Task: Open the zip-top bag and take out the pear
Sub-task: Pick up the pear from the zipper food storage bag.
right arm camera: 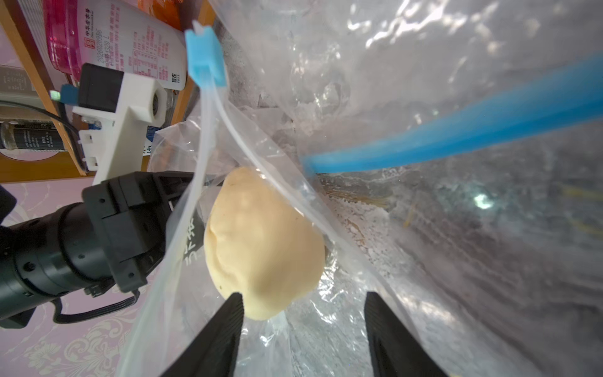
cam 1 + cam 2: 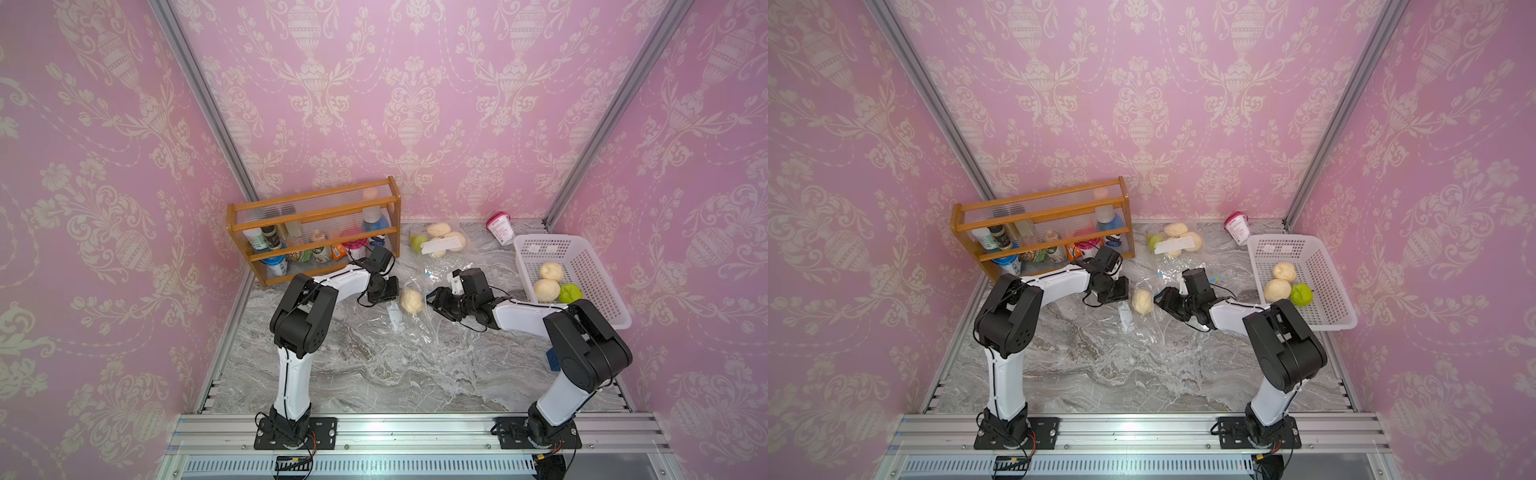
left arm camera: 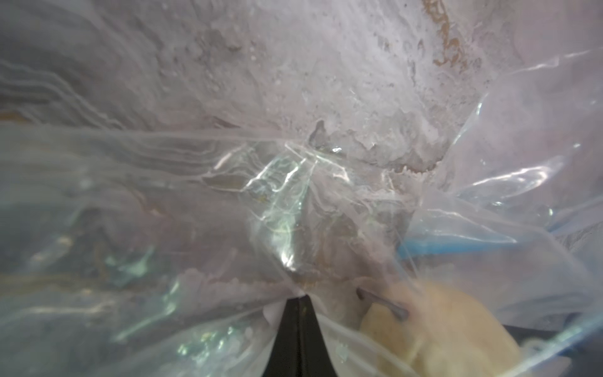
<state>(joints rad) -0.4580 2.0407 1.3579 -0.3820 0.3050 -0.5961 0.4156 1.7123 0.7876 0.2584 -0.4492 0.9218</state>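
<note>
Black right gripper [image 1: 303, 295] jaws stood apart, pale yellow pear [image 1: 264, 241] just ahead of them inside the clear zip-top bag [image 1: 375, 81]; my left gripper [image 3: 300, 305] was clamped on its film. I judged that a slipping film could collapse the mouth.

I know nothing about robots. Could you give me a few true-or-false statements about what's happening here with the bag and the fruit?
1. The left gripper is pinched shut on the bag. True.
2. The right gripper grips the pear. False: its jaws stand open, with the pear just ahead of them.
3. The pear lies inside the bag. True.
4. The white basket is empty. False: it holds two pale fruits and a green fruit.
</note>
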